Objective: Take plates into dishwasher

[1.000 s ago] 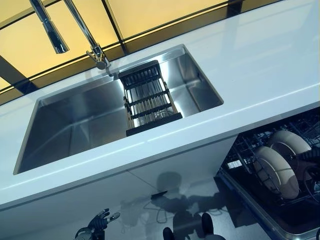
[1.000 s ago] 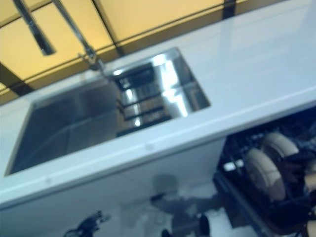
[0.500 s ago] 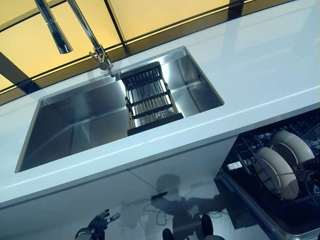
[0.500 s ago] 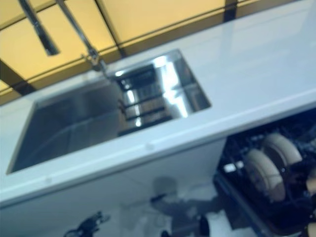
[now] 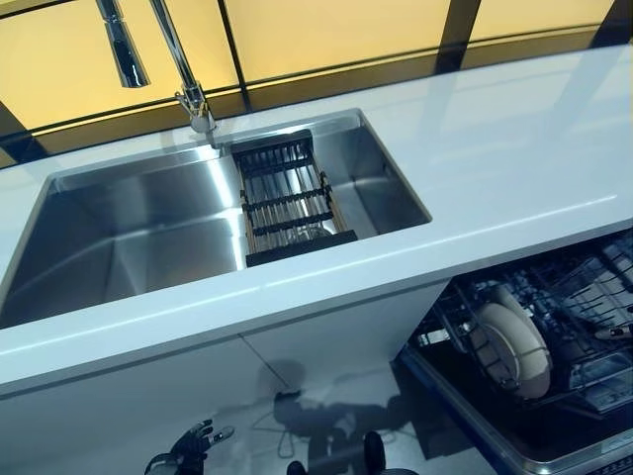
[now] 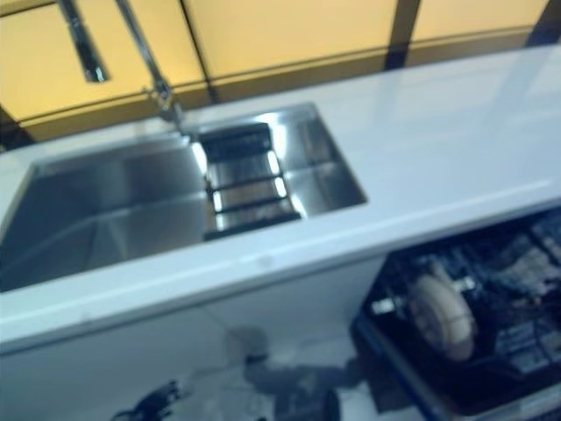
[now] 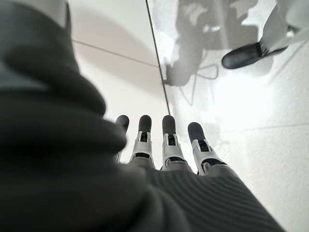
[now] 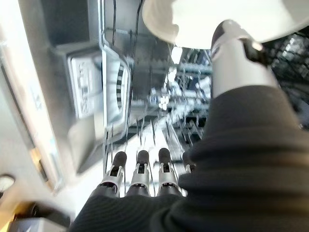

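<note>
- While the left hand [image 5: 188,455] hangs low in front of the white cabinet front [image 5: 148,396], well below the counter's front edge, its fingers [image 7: 169,140] are straight and hold nothing.
- Set into the white countertop [image 5: 514,148], the stainless steel sink [image 5: 129,237] has a chrome tap [image 5: 178,69] at its back edge and a black slatted drain rack [image 5: 287,198] across its right part; no plate shows in the sink or on the counter.
- Under the counter's right end, the open dishwasher's dark wire rack [image 5: 574,327] carries a cream round plate [image 5: 509,341] standing on edge near its left side.
- Inside that dishwasher, the right hand [image 8: 145,179] has its fingers extended and empty, and its thumb tip lies clear of a pale plate's rim [image 8: 193,24].
- Judging by this, loading looks nearly done; only withdrawing seems left.
</note>
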Available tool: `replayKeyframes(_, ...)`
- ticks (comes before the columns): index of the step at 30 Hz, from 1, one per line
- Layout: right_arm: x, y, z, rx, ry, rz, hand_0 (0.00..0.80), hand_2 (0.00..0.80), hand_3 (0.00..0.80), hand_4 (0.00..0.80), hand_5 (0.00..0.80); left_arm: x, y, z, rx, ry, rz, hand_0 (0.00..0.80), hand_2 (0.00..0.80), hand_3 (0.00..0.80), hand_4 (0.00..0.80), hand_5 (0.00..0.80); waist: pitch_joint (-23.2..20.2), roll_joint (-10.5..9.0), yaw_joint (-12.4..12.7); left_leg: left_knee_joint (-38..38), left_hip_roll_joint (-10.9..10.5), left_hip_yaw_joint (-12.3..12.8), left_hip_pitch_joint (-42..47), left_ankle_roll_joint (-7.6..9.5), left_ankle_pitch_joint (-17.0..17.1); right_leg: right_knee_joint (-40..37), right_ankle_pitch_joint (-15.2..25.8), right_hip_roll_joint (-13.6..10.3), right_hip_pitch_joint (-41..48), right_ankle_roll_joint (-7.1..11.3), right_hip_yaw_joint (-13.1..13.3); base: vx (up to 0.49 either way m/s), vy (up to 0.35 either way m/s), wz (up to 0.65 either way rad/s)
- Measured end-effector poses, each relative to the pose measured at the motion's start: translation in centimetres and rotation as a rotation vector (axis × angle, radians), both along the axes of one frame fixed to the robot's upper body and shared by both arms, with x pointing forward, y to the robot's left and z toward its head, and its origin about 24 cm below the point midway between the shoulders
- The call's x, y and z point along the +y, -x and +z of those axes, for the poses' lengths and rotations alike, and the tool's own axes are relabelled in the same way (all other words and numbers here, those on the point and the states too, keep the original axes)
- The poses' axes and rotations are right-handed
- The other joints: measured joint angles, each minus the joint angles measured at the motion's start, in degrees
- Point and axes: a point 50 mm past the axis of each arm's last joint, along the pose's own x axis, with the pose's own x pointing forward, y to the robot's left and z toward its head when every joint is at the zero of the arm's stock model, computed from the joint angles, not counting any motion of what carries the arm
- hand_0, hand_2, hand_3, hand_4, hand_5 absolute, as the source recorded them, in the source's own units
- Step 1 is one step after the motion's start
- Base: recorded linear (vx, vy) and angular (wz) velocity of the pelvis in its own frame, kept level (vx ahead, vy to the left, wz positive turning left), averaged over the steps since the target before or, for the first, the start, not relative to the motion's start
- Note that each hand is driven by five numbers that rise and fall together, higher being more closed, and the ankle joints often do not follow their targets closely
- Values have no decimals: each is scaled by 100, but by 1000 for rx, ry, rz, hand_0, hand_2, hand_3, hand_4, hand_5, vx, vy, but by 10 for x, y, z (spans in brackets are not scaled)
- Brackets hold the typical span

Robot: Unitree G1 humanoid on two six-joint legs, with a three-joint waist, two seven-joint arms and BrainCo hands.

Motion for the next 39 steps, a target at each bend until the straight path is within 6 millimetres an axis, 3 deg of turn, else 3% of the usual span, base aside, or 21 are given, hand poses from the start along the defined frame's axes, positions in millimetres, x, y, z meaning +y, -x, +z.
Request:
replayKeyframes(5, -4, 3, 11, 16, -8, 9, 0, 0, 0, 0, 0, 10, 10, -3, 60, -28, 21, 0, 0, 0, 0, 0, -304, -241, -20, -15, -13, 10, 44, 41, -35, -3, 0, -9, 43, 5, 25, -1, 119, -1)
replayKeyframes(11, -10, 10, 23, 34, -2, -20, 0, 0, 0, 0, 0, 14, 16, -6, 103, -70, 15, 0, 0, 0, 0, 0, -473, -294, -13, -21, -64, 13, 165, 78, -56, 26, 25, -44, 159, 43, 50, -69, 184, -1)
replayKeyframes(17, -18, 25, 17, 53, -17, -76, 0, 0, 0, 0, 0, 22, 3, 1, 95, -140, -61, 0, 0, 0, 0, 0, -471, -555, 1, 51, -140, 138, 248, 110, -69, 77, 105, -66, 182, 101, 143, -141, 170, -13)
replayKeyframes(18, -20, 32, 13, 58, -28, -96, 0, 0, 0, 0, 0, 27, -2, 5, 95, -169, -84, 0, 0, 0, 0, 0, -437, -621, 21, 76, -136, 214, 234, 128, -88, 78, 305, -17, 95, 345, 188, -212, 143, -64)
replayKeyframes(20, -19, 31, 9, 31, -55, -96, 0, 0, 0, 0, 0, 34, -2, 8, 107, -199, -77, 0, 0, 0, 0, 0, -377, -550, 59, 50, -13, 352, 155, 231, -65, 19, 901, 171, -161, 1026, 180, -228, 100, -104)
replayKeyframes(21, -18, 31, 7, 30, -62, -94, 0, 0, 0, 0, 0, 37, -3, 9, 109, -211, -72, 0, 0, 0, 0, 0, -331, -519, 32, 42, 96, 441, 115, 268, -67, 65, 976, 178, -243, 1154, 125, -231, 4, -75)
replayKeyframes(22, -23, 42, -3, 66, -75, -132, 0, 0, 0, 0, 0, 42, -6, 12, 104, -237, -57, 0, 0, 0, 0, 0, -259, -416, -111, 7, 251, 516, 0, 374, 24, 847, 618, 176, -481, 925, -342, -194, -37, -46)
replayKeyframes(23, -27, 53, -10, 93, -85, -164, 0, 0, 0, 0, 0, 46, -5, 14, 106, -247, -44, 0, 0, 0, 0, 0, -263, -365, -144, -22, 354, 684, -77, 375, 74, 1660, 183, 125, -667, 612, -594, -221, -84, -52)
replayKeyframes(25, -29, 63, -17, 109, -101, -188, 0, 0, 0, 0, 0, 56, -6, 19, 102, -269, -16, 0, 0, 0, 0, 0, -312, -391, -118, -3, 428, 813, -244, 374, 76, 2399, -344, -79, -708, 486, -753, -169, -134, -73)
replayKeyframes(27, -31, 71, -30, 100, -138, -218, 0, 0, 0, 0, 0, 69, 3, 21, 136, -294, 14, 0, 0, 0, 0, 0, -442, -473, -64, 79, 461, 936, -499, 397, 100, 2854, -758, -384, -522, 519, -819, -239, -203, -68)
replayKeyframes(29, -29, 81, -50, 130, -184, -251, 0, 0, 0, 0, 0, 80, 5, 25, 149, -317, 27, 0, 0, 0, 0, 0, -515, -613, 70, 257, 423, 874, -662, 308, 185, 2346, -860, -672, 31, 673, -863, -350, -284, -60)
replayKeyframes(30, -29, 84, -55, 136, -195, -262, 0, 0, 0, 0, 0, 82, 6, 26, 150, -321, 32, 0, 0, 0, 0, 0, -566, -690, 140, 346, 403, 722, -738, 254, 149, 1929, -682, -685, 243, 707, -847, -432, -413, -54)
replayKeyframes(31, -26, 89, -68, 159, -215, -279, 0, 0, 0, 0, 0, 86, 4, 29, 142, -329, 38, 0, 0, 0, 0, 0, -629, -805, 226, 599, 385, 516, -961, 194, 130, 958, -583, -675, 651, 764, -940, -422, -443, -35)
replayKeyframes(33, -17, 83, -83, 163, -237, -272, 0, 0, 0, 0, 0, 87, -2, 32, 124, -329, 42, 0, 0, 0, 0, 0, -608, -789, 266, 936, 462, 454, -1208, 175, 117, 487, -564, -580, 836, 760, -1298, -435, -448, -14)
replayKeyframes(34, -11, 82, -94, 153, -280, -275, 0, 0, 0, 0, 0, 86, -9, 34, 96, -327, 50, 0, 0, 0, 0, 0, -601, -766, 335, 1080, 562, 447, -1258, 171, 112, 416, -566, -479, 857, 759, -1326, -383, -345, -9)
replayKeyframes(37, 1, 85, -114, 98, -380, -346, 0, 0, 0, 0, 0, 82, -31, 42, 23, -323, 65, 0, 0, 0, 0, 0, -526, -756, 334, 1207, 714, 233, -1463, 74, 117, 397, -897, -281, 830, 499, -1401, -354, -249, 11)
replayKeyframes(39, 9, 87, -127, 26, -472, -422, 0, 0, 0, 0, 0, 74, -44, 44, -20, -306, 60, 0, 0, 0, 0, 0, -422, -814, 334, 1197, 718, 137, -1634, -262, 326, 394, -1227, -254, 727, 268, -1408, -316, -196, 16)
